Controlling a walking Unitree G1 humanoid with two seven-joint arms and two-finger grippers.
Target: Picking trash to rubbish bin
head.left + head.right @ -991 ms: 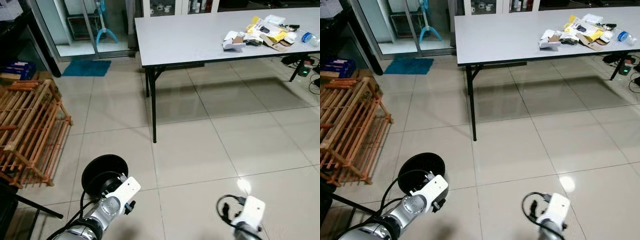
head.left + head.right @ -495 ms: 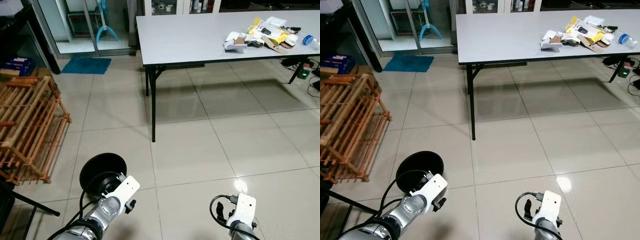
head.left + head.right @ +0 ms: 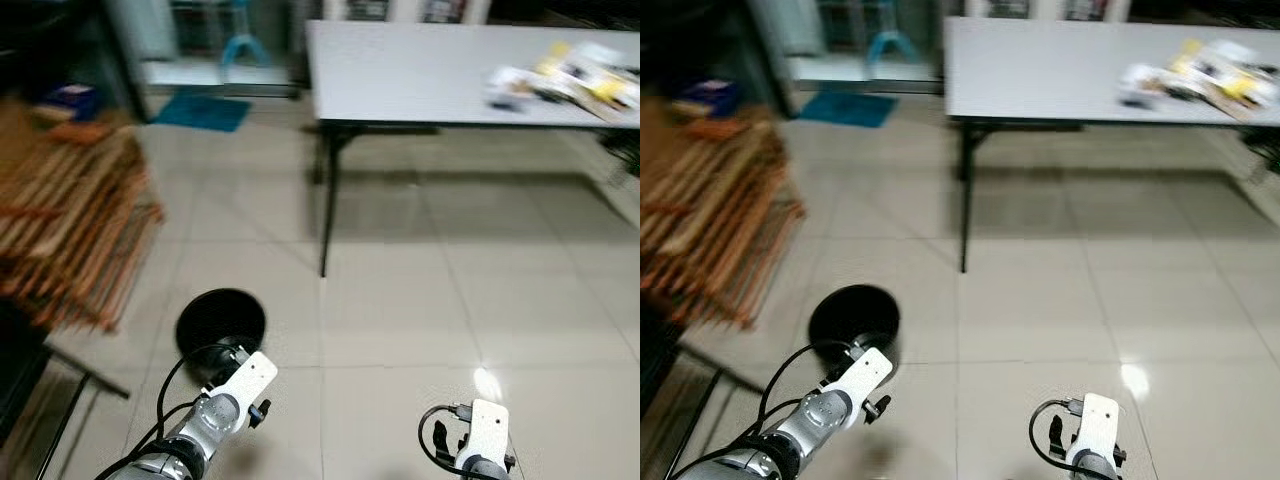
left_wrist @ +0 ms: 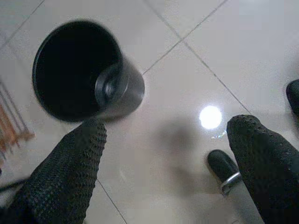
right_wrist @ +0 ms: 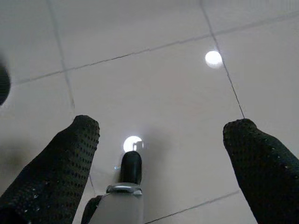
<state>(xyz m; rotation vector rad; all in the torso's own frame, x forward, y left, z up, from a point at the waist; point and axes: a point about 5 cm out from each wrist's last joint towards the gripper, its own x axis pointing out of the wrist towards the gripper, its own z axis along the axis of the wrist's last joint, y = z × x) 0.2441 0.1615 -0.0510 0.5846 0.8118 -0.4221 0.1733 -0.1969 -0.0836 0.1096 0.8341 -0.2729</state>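
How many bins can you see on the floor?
1. The black round bin stands on the tiled floor just ahead of the left gripper, beside the wooden rack. Another bin could be out of view.

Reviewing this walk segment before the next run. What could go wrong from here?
1. The head views are blurred mid-turn, so the trash pile on the grey table may be hard to locate.
2. The black bin stands on the floor right by the left claw; a step could tip it.
3. The wooden rack crowds the left side.
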